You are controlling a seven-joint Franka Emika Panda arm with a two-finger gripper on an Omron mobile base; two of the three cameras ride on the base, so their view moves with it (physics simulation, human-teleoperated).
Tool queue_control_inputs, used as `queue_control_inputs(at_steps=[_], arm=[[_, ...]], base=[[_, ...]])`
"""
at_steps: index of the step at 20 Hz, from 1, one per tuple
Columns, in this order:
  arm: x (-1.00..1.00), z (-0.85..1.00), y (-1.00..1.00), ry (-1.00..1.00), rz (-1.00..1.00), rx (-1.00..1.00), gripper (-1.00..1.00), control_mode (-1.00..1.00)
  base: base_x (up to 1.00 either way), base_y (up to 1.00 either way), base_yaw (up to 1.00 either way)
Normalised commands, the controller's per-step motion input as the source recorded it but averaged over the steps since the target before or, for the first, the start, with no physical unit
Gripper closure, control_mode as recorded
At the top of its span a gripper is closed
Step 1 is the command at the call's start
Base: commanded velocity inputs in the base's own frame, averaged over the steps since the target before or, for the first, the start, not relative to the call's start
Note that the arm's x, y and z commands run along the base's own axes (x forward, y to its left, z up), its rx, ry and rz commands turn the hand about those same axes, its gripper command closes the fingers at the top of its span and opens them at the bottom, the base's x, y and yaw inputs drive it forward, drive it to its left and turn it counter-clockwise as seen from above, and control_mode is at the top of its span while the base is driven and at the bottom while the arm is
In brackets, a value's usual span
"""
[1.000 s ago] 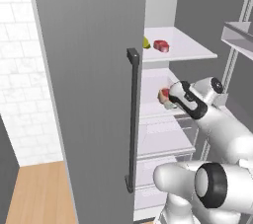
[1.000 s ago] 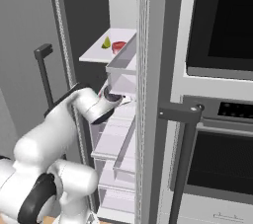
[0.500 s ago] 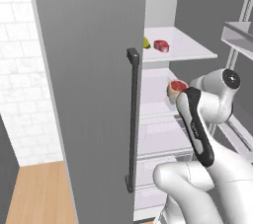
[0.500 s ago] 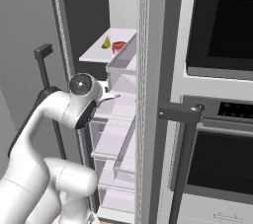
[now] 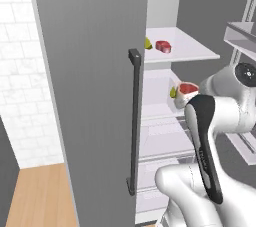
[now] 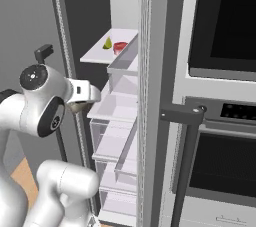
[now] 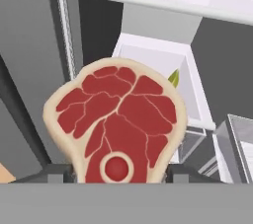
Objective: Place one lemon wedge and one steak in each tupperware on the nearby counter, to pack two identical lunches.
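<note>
My gripper (image 7: pixel 121 172) is shut on a raw red steak (image 7: pixel 118 119) with a pale fat rim, held upright in front of the open fridge. In the left base view that steak (image 5: pixel 188 89) hangs just off the middle shelf, with my gripper (image 5: pixel 185 99) under it behind my forearm. A lemon wedge (image 7: pixel 174 77) lies on the middle shelf behind it. The upper shelf (image 5: pixel 190 52) carries a second lemon wedge (image 5: pixel 148 44) and a second steak (image 5: pixel 163 46). The tupperware and the counter are out of view.
The open fridge door (image 5: pixel 90 96) with its dark vertical handle (image 5: pixel 134 121) stands close on the left. Door bins (image 6: pixel 125 61) line the other side. A built-in oven (image 6: pixel 220 26) stands to the right of the fridge.
The arm has folded back, its forearm now upright in front of the shelves. The steak has come off the middle shelf with the gripper, a little outward and up.
</note>
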Motion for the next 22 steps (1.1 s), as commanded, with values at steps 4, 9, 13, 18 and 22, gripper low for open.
queue_control_inputs(at_steps=[4, 9, 13, 18, 22], arm=[[-1.00, 0.21, 0.00, 0.00, 0.00, 0.00, 1.00, -1.00], [-0.67, -0.01, 0.07, 0.04, 0.00, 0.00, 1.00, -1.00], [0.00, 0.00, 0.00, 0.00, 0.00, 0.01, 1.00, -1.00], [0.00, 0.00, 0.00, 0.00, 0.00, 0.00, 1.00, -1.00], [0.00, 0.00, 0.00, 0.00, 0.00, 0.00, 1.00, 1.00]], base=[[0.00, 0.00, 0.00], [0.00, 0.00, 0.00], [0.00, 0.00, 0.00], [0.00, 0.00, 0.00], [-0.55, 0.14, 0.00]])
